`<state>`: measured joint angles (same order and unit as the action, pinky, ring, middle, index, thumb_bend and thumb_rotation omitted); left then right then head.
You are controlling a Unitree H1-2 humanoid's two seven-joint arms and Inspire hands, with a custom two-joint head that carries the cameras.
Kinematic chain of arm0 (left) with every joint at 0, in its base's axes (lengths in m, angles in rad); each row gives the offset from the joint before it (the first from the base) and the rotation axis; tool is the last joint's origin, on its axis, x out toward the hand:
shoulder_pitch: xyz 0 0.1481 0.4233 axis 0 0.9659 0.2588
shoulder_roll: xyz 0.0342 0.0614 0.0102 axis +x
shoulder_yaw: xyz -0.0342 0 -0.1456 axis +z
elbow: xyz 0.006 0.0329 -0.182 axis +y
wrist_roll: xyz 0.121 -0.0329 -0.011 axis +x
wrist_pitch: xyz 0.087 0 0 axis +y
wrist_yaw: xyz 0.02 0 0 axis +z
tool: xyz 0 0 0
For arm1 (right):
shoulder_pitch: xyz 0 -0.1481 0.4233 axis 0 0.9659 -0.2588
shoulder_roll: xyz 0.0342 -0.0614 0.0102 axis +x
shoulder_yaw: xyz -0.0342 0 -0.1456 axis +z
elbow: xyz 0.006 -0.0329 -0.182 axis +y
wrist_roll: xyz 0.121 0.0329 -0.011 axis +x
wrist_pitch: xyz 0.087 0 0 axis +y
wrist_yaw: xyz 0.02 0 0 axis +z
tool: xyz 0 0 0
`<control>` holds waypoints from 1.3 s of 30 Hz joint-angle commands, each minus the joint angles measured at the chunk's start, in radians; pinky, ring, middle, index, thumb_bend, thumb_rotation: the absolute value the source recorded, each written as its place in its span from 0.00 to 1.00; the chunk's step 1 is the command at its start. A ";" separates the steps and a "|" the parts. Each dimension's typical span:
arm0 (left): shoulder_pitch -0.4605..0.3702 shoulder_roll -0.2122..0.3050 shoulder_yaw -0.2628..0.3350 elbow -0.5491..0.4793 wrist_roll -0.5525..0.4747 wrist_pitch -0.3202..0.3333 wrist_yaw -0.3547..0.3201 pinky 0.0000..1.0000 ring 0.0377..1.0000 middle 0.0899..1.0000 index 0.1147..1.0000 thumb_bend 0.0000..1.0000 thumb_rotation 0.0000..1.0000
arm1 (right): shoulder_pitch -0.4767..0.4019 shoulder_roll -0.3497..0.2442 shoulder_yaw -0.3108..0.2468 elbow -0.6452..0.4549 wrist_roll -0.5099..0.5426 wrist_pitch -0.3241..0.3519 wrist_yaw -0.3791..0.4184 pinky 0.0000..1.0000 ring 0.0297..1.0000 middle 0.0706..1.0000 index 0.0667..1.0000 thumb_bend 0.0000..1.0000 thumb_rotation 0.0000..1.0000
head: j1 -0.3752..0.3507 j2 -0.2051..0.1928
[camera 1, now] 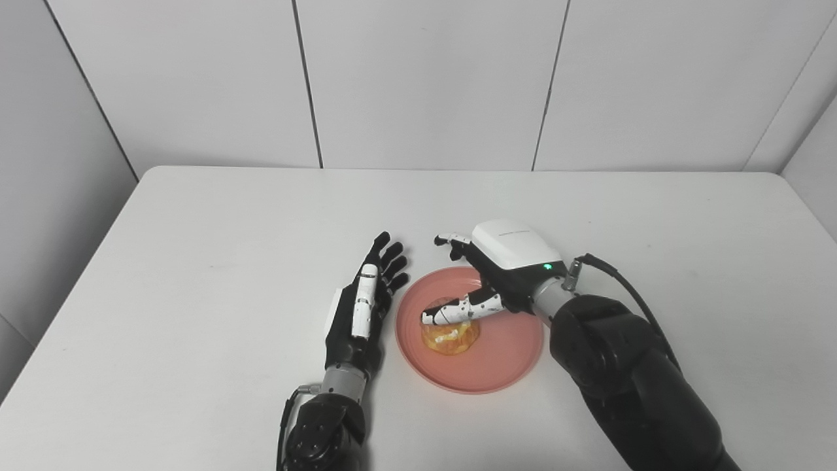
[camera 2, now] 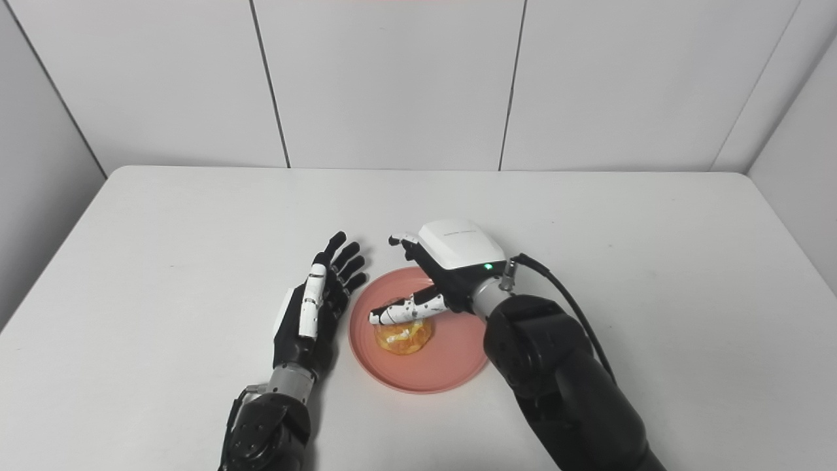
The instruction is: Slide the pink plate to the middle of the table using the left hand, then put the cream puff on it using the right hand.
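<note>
Pink and round, the shallow plastic plate (camera 1: 487, 366) is sitting low in the frame's centre on the white table (camera 1: 196, 261), and the golden, glazed cream puff (camera 1: 450, 337) is lying on its left half. The right hand (camera 1: 487, 281) is hovering over the plate's upper part with its fingers apart; its thumb (camera 1: 458, 310) is reaching across the top of the puff, seemingly touching it, though whether it is pressing cannot be told. The main risk appears to be in the withdrawal: a thumb dragging or sticking to the glaze could be pulling the puff off the plate. The left hand (camera 1: 363, 307) is lying flat with fingers spread, just beside the plate's left rim, and a stray nudge could be shifting the plate.
</note>
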<state>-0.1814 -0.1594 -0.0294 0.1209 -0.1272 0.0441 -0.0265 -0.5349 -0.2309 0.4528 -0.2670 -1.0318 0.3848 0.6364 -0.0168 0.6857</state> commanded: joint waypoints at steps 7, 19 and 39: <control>0.047 0.014 0.013 0.050 -0.007 0.068 0.003 0.92 0.92 0.92 0.91 0.42 1.00 | 0.017 0.006 -0.127 -0.099 0.074 -0.049 -0.149 0.33 0.51 0.75 0.87 0.80 0.85 | -0.010 -0.002; 0.071 0.038 0.027 0.034 0.000 0.037 -0.002 0.92 0.92 0.92 0.91 0.43 1.00 | 0.266 0.115 -0.385 -0.022 0.483 -0.215 -0.523 0.79 0.87 0.92 0.97 0.81 0.96 | -0.009 -0.002; 0.168 0.092 0.020 -0.051 0.011 -0.012 -0.033 0.99 0.98 0.98 0.98 0.43 1.00 | 0.441 0.137 -0.405 0.297 0.965 -0.456 -0.518 1.00 1.00 1.00 1.00 0.53 1.00 | 0.033 0.015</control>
<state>-0.0706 -0.0800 -0.0172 0.0273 -0.1251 -0.0006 -0.0673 -0.0866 -0.1037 0.0414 0.0071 -0.0980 -0.0452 0.0965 0.0169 0.6980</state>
